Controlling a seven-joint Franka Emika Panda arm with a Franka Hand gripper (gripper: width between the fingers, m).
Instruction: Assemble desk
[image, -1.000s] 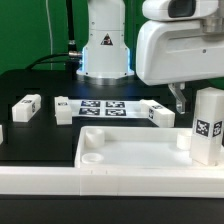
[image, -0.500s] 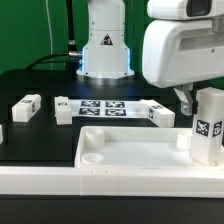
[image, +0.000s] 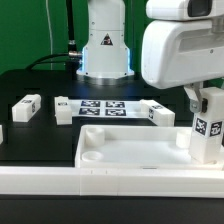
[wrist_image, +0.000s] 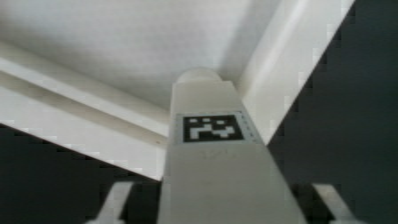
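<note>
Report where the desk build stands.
Done: one leg stands upright at a corner of the desk top. In hand: the claw straddles that leg, apparently closed on it. Left: at least three loose legs lie on the table, and the sockets on the exterior view's left are empty.

Robotics lab, bench rig. Robot arm base (image: 105, 45) stands at the back of a black table (image: 30, 88), green backdrop (image: 25, 30) behind, cable (image: 50, 62) trailing. Printed black-and-white tags on the marker board (image: 100, 106) and on the loose white legs (image: 27, 106).
</note>
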